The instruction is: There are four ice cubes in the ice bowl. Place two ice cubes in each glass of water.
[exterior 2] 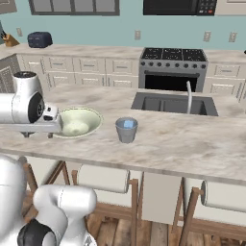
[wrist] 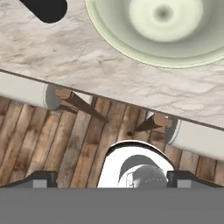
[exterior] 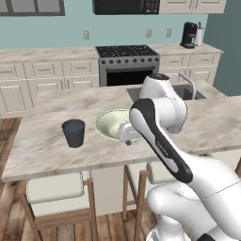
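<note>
The ice bowl [exterior: 109, 123] [exterior 2: 79, 121] [wrist: 131, 41], wide and cream-green, sits on the island counter, and its inside looks bare. A dark charcoal glass of water [exterior: 74, 132] [wrist: 43, 8] stands left of it. The lighter grey glass [exterior 2: 126, 129] stands right of the bowl. A paler blue patch lies on its water, and I cannot tell whether it is an ice cube. My gripper [exterior: 127, 140] [exterior 2: 37, 135] [wrist: 112, 180] hangs open and holds nothing. It is over the counter's near edge, just in front of the bowl.
Stools [exterior: 56, 188] [exterior 2: 103, 178] stand under the counter's near edge [wrist: 109, 103]. A sink with a tap [exterior 2: 188, 98] is set in the counter to the right. A stove [exterior: 127, 63] stands at the back wall.
</note>
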